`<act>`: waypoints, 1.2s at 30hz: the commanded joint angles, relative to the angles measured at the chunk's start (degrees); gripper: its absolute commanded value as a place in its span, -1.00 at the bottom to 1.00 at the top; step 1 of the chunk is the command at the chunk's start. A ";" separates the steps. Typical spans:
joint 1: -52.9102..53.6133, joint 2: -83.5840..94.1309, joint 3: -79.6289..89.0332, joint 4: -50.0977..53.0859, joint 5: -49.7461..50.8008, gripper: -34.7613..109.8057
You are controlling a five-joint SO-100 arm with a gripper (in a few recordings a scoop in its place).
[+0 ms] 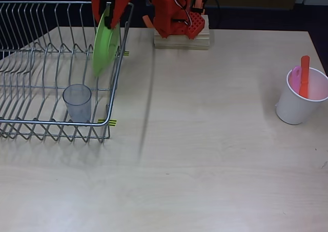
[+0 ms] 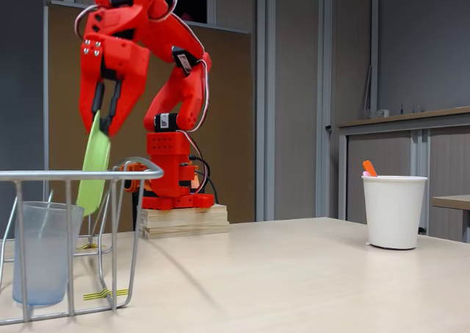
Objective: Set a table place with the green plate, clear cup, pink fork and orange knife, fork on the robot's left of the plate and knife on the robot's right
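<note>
End effector (image 2: 104, 120), glossy red plastic, is clamped on the top edge of the green plate (image 1: 105, 43), which stands on edge in the wire dish rack (image 1: 31, 78). Translucent clear cup (image 1: 77, 103) stands in the rack. Pink fork (image 1: 295, 74) and orange knife (image 1: 305, 77) stand in an opaque white cup (image 1: 300, 101) on the woodgrain table (image 1: 205, 165).

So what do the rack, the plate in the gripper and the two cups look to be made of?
The dish rack looks like bare metal wire: thin, silvery, glinting. The green plate, pinched at its top edge by the gripper, looks like matte plastic of a flat, even colour. The clear cup seems to be frosted translucent plastic, as the rack wires show through it. The white cup is opaque and matte; paper or plastic, hard to tell.
</note>
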 commanded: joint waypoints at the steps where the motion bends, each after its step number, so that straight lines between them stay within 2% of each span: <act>1: -1.58 3.52 -6.42 1.67 -2.02 -0.52; 9: -14.94 3.52 -21.36 4.83 -5.45 -0.52; 16: -30.32 1.85 -24.70 8.35 1.67 -0.52; 24: -45.62 1.49 -9.40 3.16 18.28 -0.52; 29: -47.81 1.49 2.64 -2.55 26.02 -0.52; 36: -50.36 -3.43 16.52 -16.70 34.28 -0.52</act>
